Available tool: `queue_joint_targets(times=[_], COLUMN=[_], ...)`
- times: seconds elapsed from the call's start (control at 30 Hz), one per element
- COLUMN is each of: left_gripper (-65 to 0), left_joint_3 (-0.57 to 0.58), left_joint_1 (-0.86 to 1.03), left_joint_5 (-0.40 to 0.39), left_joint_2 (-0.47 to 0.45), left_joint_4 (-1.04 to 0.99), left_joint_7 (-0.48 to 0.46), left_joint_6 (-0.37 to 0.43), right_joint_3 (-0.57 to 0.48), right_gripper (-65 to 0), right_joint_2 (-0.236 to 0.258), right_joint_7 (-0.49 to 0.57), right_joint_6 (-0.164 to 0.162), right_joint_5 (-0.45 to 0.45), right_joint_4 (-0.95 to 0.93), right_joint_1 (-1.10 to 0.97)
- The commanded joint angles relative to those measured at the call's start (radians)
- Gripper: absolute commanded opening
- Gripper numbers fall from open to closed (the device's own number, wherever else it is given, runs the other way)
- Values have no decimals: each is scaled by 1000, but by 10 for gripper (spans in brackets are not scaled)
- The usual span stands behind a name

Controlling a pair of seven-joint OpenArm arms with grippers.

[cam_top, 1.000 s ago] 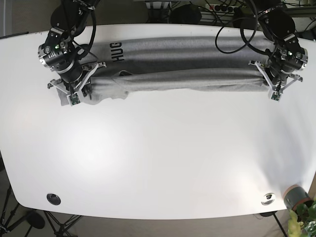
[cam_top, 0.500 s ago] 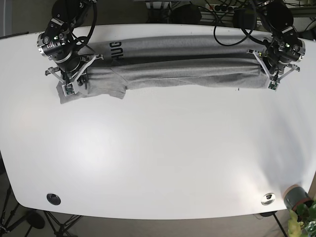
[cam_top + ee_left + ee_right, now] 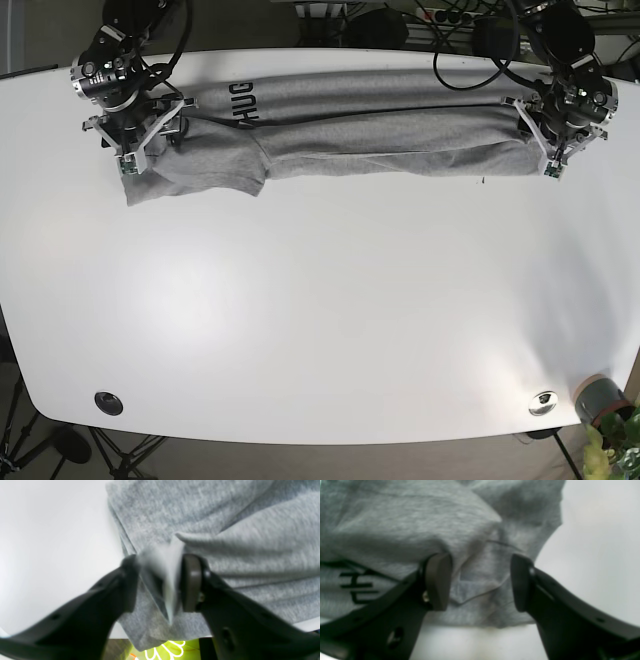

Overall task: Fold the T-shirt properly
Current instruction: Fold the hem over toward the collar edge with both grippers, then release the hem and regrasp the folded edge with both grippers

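Left tool (image 3: 157, 582): jaws narrowly parted with a pinch of grey cloth standing between the pads; the fabric there is blurred. Judged open at the T-shirt's end edge, though contact on the left-hand pad is not fully clear. In the base view this tool (image 3: 560, 140) sits at about 2 o'clock on the tabletop (image 3: 320, 300), at the shirt's right-hand end.

Right tool (image 3: 480, 582): jaws stand wide, one pad each side of a wrinkled fold and hem. The cloth lies slack between them and the right-hand pad is clear of it; judged open, not clamped. In the base view this tool (image 3: 135, 140) is at about 10 o'clock, over the shirt's left-hand end, near the black "HUG" lettering (image 3: 240, 102).

Shirt: laid as a long narrow band across the far edge of the tabletop, from 10 to 2 o'clock. One lengthwise fold lies over the body. A sleeve flap (image 3: 195, 175) spreads out toward 7 o'clock from the left end, unfolded.

Step in hand (judgement): placing the lengthwise fold; the far half is laid, both ends let go.

Next move calls for: left tool to move clear without dragging the layer; right tool to take up the loose sleeve flap and tuck it in; then a crosswise fold.
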Motion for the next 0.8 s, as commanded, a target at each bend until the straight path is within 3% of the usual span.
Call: queue_joint_targets(times=[0.0, 0.33, 0.63, 0.77], left_gripper=[-329, -331, -332, -332], left_joint_3=[-6, -6, 25, 25], left_joint_1=[-5, -38, -44, -41], left_joint_5=[-5, -19, 18, 18], left_joint_2=[-15, -9, 14, 12], left_joint_4=[56, 149, 27, -53], left_joint_7=[-4, -4, -11, -12], left_joint_6=[5, 5, 5, 5], right_joint_3=[28, 37, 37, 37], right_gripper=[-273, -276, -284, -357], right_joint_2=[10, 13, 31, 42], right_joint_7=[15, 10, 16, 35], right_joint_6=[-2, -2, -2, -2], right_joint_5=[13, 13, 11, 11], right_joint_4=[17, -6, -175, -241], right_joint_1=[30, 127, 201, 202])
